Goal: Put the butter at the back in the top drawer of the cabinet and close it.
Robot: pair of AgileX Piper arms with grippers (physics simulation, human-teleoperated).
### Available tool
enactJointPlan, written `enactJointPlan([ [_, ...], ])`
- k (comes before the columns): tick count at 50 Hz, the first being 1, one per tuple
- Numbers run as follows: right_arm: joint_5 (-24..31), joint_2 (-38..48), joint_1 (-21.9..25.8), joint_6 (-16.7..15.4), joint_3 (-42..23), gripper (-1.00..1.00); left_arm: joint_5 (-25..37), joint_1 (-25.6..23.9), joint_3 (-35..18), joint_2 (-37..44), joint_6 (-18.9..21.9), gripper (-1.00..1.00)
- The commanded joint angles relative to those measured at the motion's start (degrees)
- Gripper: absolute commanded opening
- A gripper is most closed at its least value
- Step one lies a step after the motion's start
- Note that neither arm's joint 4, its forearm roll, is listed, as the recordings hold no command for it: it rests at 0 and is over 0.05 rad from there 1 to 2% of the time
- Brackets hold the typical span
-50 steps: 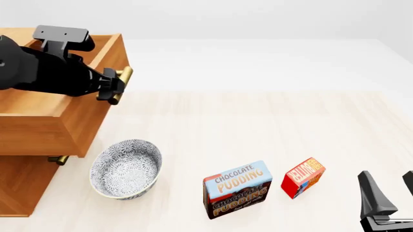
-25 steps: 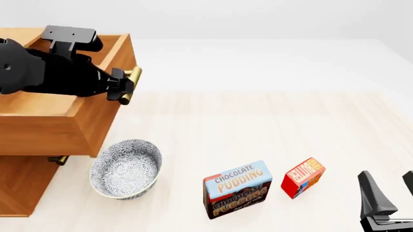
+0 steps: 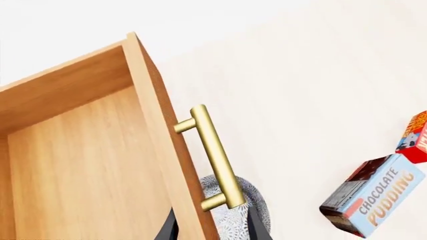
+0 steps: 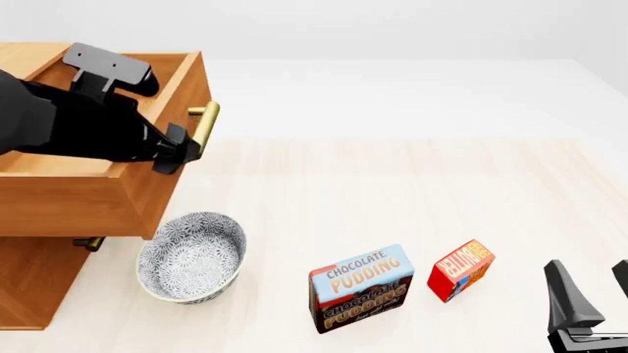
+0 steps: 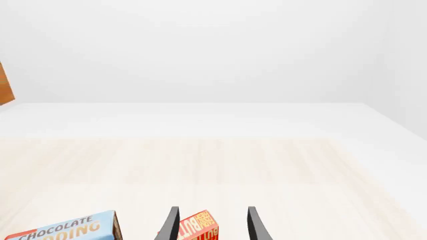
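The butter (image 4: 461, 270), a small red and orange box, stands on the table at the front right, and it shows just beyond the right fingertips (image 5: 199, 227). My right gripper (image 4: 593, 296) is open, a little right of the butter and not touching it. The cabinet (image 4: 29, 283) stands at the left with its top drawer (image 4: 162, 193) pulled out. The drawer's brass handle (image 3: 215, 154) is free. My left gripper (image 4: 182, 148) is open just short of the handle's near end, with its fingers (image 3: 168, 231) apart and nothing in them.
A blue and brown chocolate pudding box (image 4: 361, 288) stands left of the butter. A patterned bowl (image 4: 191, 256) sits under the open drawer's front corner. A lower drawer's handle (image 4: 88, 243) pokes out beneath the top drawer.
The top drawer came out further. My left gripper then let go of the handle and dropped back slightly. The right arm, butter and pudding box have not moved.
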Motion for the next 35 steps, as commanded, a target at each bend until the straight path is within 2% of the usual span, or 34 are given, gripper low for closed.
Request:
enactJointPlan([
  [1, 0.0, 0.0, 0.0, 0.0, 0.0, 1.0, 1.8, -3.2, 0.0, -1.6, 3.0, 1.0],
  [16, 0.0, 0.0, 0.0, 0.0, 0.0, 1.0, 4.1, -1.2, 0.1, -5.6, 5.9, 1.0],
  [35, 0.0, 0.0, 0.0, 0.0, 0.0, 1.0, 9.9, 1.1, -2.7, -12.2, 9.6, 1.0],
])
